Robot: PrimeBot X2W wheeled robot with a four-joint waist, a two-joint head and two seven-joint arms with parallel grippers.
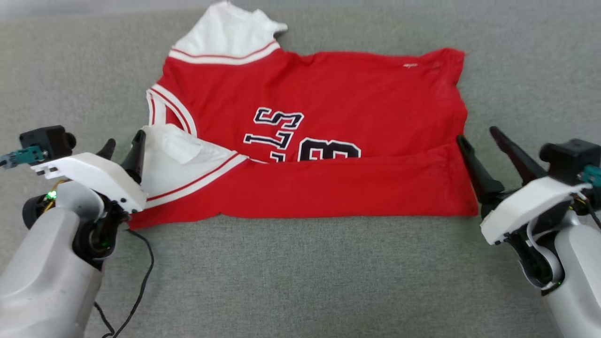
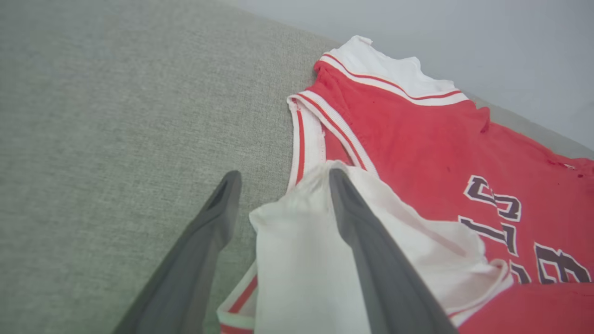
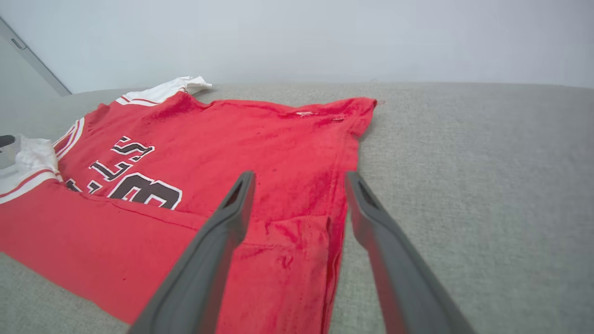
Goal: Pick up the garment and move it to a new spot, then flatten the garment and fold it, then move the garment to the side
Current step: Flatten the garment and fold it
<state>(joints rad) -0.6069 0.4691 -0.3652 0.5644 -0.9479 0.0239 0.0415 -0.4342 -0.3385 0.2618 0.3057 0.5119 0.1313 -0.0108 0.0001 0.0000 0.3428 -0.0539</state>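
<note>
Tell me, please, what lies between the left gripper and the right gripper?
In the head view, the garment fills that stretch, its near strip folded over part of the lettering; the left gripper and right gripper stand open at its ends.

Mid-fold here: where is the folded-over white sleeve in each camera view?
Head view: sleeve, lower left, beside the left gripper.
Left wrist view: sleeve, bottom centre.
Right wrist view: sleeve, far left edge.
Shared landmark: the black number 3 on the red front.
</note>
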